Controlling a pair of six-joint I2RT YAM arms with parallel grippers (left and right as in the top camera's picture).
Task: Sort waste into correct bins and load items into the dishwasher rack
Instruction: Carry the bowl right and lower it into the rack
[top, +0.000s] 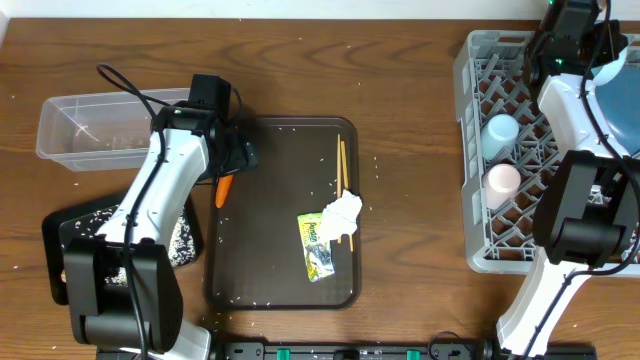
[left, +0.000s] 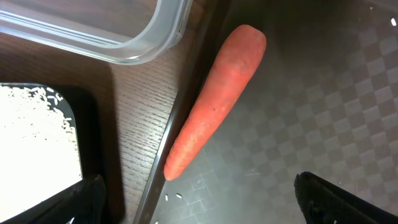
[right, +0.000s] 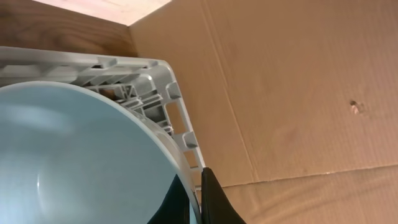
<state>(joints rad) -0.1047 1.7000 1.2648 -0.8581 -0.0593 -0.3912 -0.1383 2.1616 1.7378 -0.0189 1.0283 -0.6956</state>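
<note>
Waste-sorting step: left gripper (left: 200, 203), jaws wide, hangs over the carrot (left: 214, 102) on the serving tray's (top: 280, 200) left edge and must descend and close on it; right gripper (right: 202, 199), jaws closed, sits at the dishwasher rack's (top: 470, 120) far edge.

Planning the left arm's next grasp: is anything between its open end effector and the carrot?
Nothing visible does. The left end effector hangs open over the carrot, which lies bare along the brown tray's rim, near the clear tub.
</note>
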